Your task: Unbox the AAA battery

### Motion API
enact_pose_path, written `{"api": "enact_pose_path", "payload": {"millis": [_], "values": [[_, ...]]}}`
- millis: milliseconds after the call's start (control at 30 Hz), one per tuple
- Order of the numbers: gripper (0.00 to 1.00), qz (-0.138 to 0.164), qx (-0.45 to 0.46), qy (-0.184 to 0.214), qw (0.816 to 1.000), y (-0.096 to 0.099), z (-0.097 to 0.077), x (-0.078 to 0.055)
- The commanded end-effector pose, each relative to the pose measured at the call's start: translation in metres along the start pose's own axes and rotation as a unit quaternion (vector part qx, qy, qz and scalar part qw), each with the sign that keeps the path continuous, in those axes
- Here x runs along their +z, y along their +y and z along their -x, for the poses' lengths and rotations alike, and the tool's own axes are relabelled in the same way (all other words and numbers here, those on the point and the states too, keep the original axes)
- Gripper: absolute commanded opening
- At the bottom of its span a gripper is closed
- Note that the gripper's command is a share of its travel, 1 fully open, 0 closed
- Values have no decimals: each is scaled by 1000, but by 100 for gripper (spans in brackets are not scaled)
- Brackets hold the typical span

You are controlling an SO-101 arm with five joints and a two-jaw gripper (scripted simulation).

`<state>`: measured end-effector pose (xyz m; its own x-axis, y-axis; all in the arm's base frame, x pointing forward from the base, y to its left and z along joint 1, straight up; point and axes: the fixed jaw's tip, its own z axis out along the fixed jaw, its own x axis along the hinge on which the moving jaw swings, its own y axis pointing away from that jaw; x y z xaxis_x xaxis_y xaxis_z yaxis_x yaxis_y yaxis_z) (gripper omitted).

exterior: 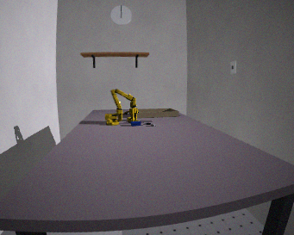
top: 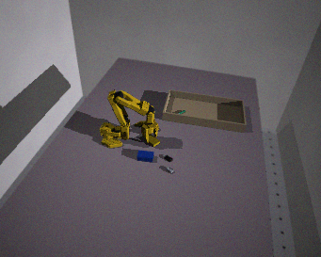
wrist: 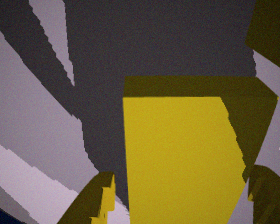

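My gripper [top: 150, 134] [wrist: 182, 172] is open, pointing down, with its fingers on either side of a yellow box part [top: 153, 142] [wrist: 175, 150] that touches neither finger visibly. Its smooth face is toward the wrist camera; whether it is the lid, the base or both together I cannot tell. A second yellow part [wrist: 265, 30] shows at the top right of the wrist view, mostly cut off. The wooden tray [top: 200, 123] [exterior: 158, 114] stands at the back right. A small green cylinder [top: 182, 112], likely the AAA battery, lies inside near its left end.
A blue block [top: 145, 156] [exterior: 136, 123] lies on the table in front of the gripper. A small black object [top: 168, 158] and a small grey object [top: 170, 170] lie to its right. The tray's walls stand up behind and right of the arm.
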<state>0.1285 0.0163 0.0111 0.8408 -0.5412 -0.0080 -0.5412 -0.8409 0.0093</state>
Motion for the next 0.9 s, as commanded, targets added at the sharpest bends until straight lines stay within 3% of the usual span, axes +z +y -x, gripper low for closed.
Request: {"api": "enact_pose_path", "payload": {"millis": [0,867], "values": [[28,-5,4,4,1000,-1,-2,0],[28,-5,4,4,1000,-2,-3,3]]}}
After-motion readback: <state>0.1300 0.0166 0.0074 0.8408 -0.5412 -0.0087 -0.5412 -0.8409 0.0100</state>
